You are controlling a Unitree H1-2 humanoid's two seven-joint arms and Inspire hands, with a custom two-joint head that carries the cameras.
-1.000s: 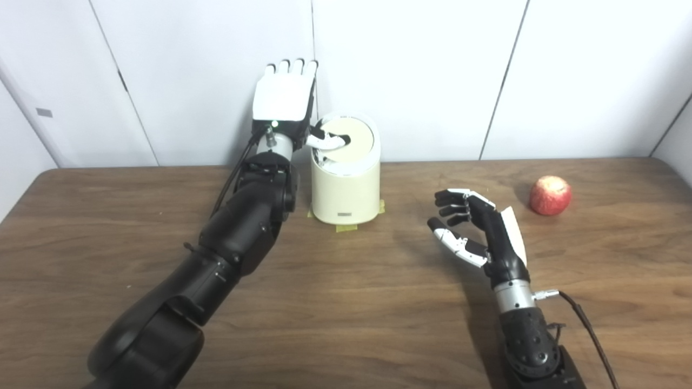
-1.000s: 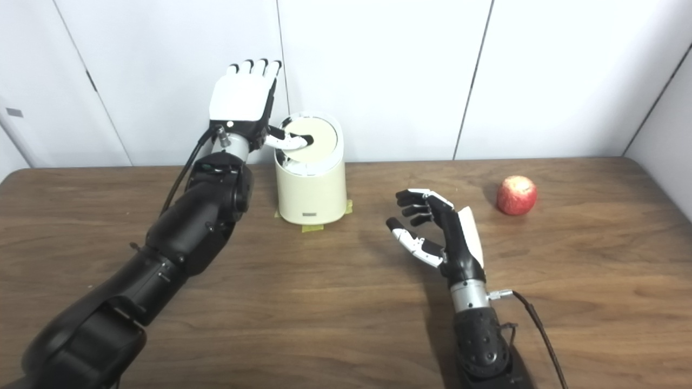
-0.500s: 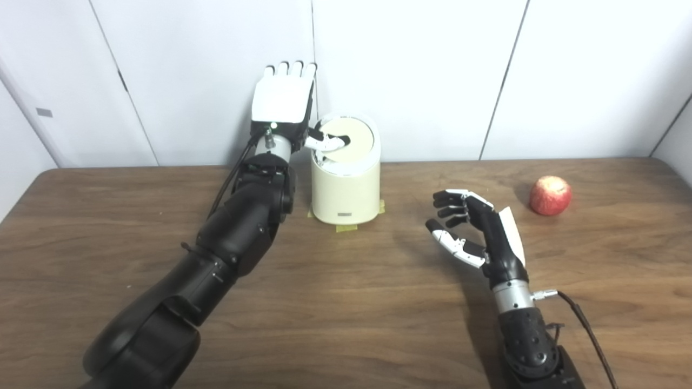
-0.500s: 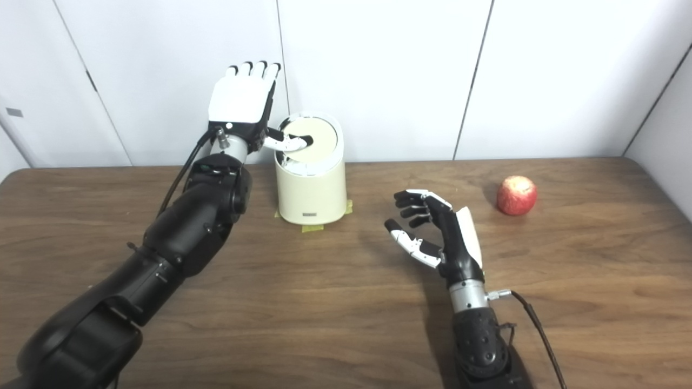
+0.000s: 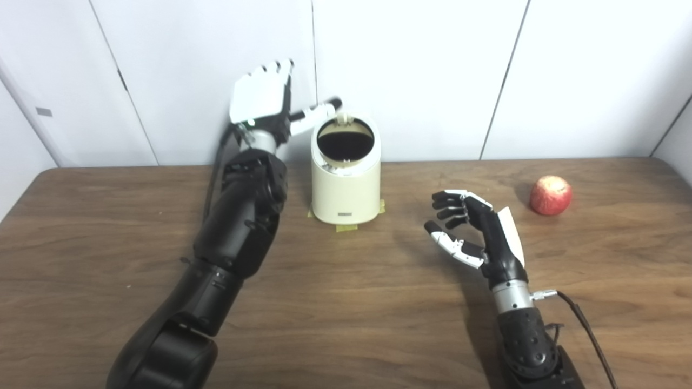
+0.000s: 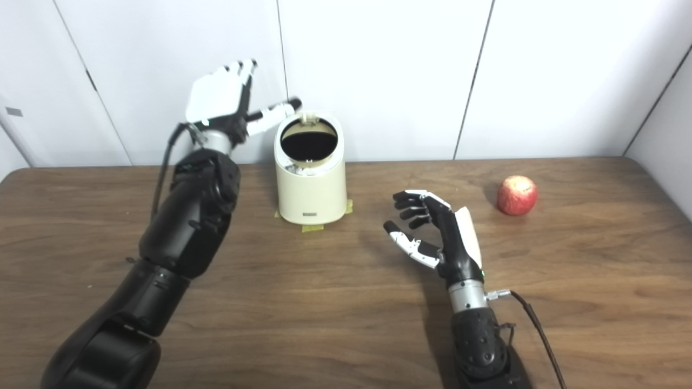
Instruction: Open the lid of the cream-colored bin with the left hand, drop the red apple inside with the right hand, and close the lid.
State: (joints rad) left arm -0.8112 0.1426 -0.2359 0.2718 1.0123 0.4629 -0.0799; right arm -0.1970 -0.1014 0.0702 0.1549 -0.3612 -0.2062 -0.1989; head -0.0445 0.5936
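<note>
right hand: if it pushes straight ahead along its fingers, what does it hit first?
Probably nothing: the right hand has curled fingers aimed up-left over bare table. The bin sits farther along, left of that line; depth unclear. The apple lies off right.

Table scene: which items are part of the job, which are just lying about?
Job:
- bin, top open
- apple, on the table, untouched
- left robot hand, open, beside the bin top
- right robot hand, part shut, empty

Lying about:
- yellow tape under the bin
- table
</note>
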